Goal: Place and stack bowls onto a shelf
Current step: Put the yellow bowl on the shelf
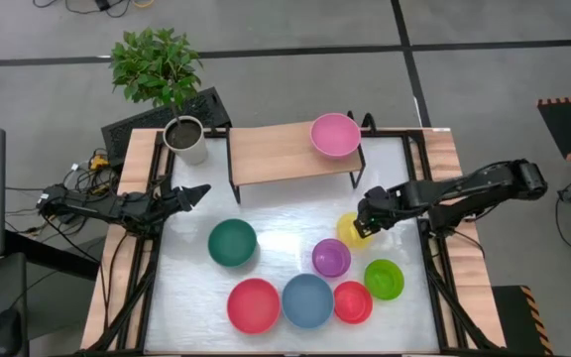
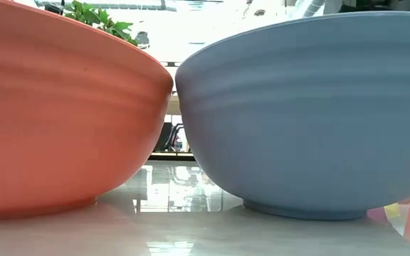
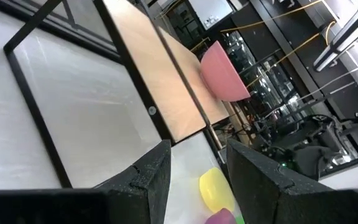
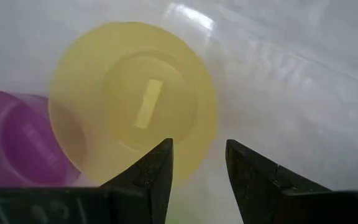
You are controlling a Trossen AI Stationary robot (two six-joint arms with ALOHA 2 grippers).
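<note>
The light-wood shelf (image 1: 285, 156) stands at the table's far side, with the pink bowl (image 1: 335, 135) resting on its right end. The yellow bowl (image 1: 349, 232) sits on the white tabletop beside the purple bowl (image 1: 331, 258). My right gripper (image 1: 367, 224) hovers over the yellow bowl (image 4: 132, 106), open. One finger (image 4: 157, 168) stands over the bowl's rim and the other finger (image 4: 244, 165) stands outside it. The dark green (image 1: 232, 242), large red (image 1: 254, 304), blue (image 1: 307, 299), small red (image 1: 352, 301) and light green (image 1: 384, 279) bowls stand nearer. My left gripper (image 1: 198, 192) waits open at the table's left.
A white plant pot (image 1: 185, 140) with a leafy plant stands left of the shelf. The large red bowl (image 2: 62, 114) and the blue bowl (image 2: 312, 114) fill the low view. Bare tabletop (image 1: 285, 213) lies between the shelf and the bowls. Black frame rails run along both table sides.
</note>
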